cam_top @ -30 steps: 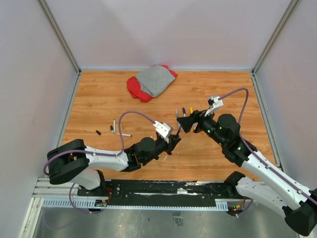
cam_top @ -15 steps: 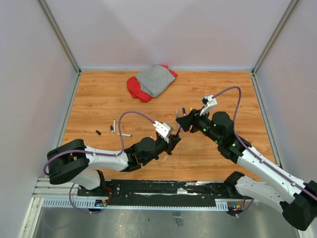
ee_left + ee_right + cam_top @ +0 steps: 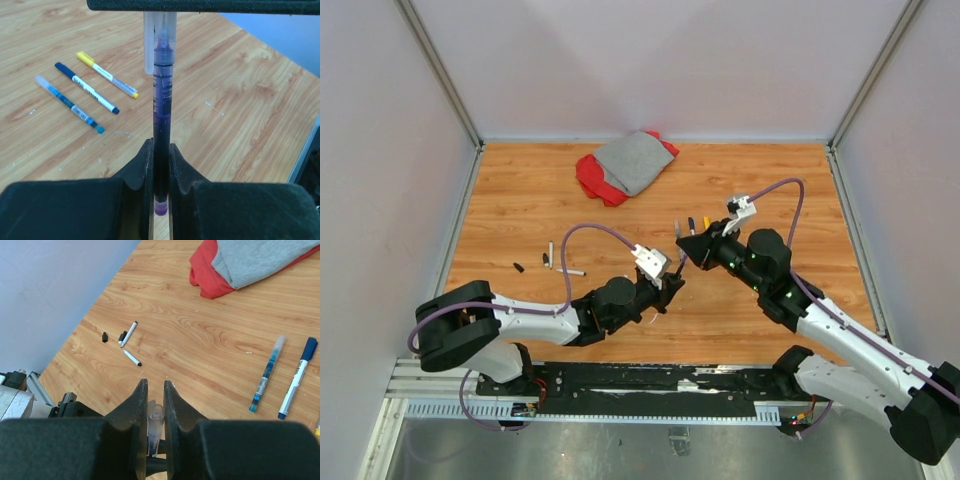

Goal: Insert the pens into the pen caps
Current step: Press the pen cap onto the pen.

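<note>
Overhead: left gripper (image 3: 672, 282) reaches from 8 o'clock, right gripper (image 3: 686, 247) from 4, tips meeting mid-table. Left wrist: jaws clenched on the upright purple pen (image 3: 161, 125); spare pens (image 3: 86, 87) at 10. Right wrist: fingers clamped on the clear cap (image 3: 156, 415) over the pen's tip; cloths (image 3: 250, 262) at 1.

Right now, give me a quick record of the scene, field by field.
left tool: shut on purple pen
right tool: shut on clear cap at the pen's far end
lying together: yellow pen, dark blue pen, light blue pen
table's left side: two white pens, black cap
far edge: grey and red cloth
</note>
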